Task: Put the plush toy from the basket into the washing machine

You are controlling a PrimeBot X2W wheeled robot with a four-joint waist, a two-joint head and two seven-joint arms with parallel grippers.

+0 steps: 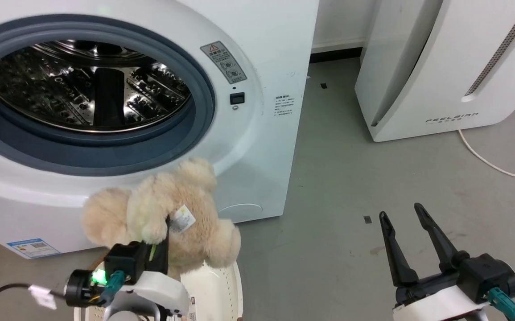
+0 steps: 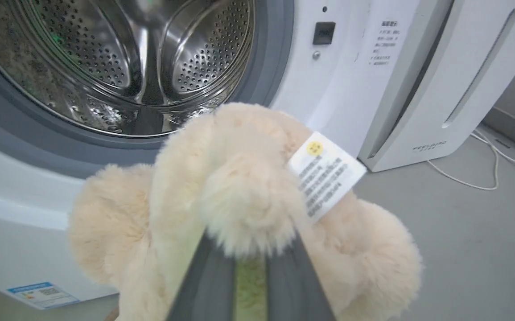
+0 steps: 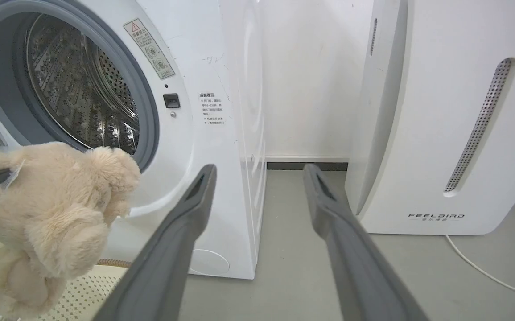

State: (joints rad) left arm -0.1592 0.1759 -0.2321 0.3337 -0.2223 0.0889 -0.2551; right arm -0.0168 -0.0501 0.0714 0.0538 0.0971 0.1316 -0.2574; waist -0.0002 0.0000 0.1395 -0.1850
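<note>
Left gripper (image 2: 249, 254) pinches plush toy (image 2: 239, 169); right gripper (image 1: 400, 210) gapes wide.

The grey floor (image 1: 337, 178) has a few small dark marks (image 1: 367, 219). A big white box (image 1: 440, 67) marked FEELBIRD stands on it near the white wall (image 3: 311, 89). A thin white cord (image 1: 497, 168) lies beside the box. A dark strip (image 1: 335, 54) runs along the wall's bottom.

What's here, counted
One plush toy (image 1: 186, 200), one basket (image 1: 216, 293), one washing machine (image 1: 261, 133), one white appliance (image 1: 418, 67), one cable (image 1: 498, 168).
</note>
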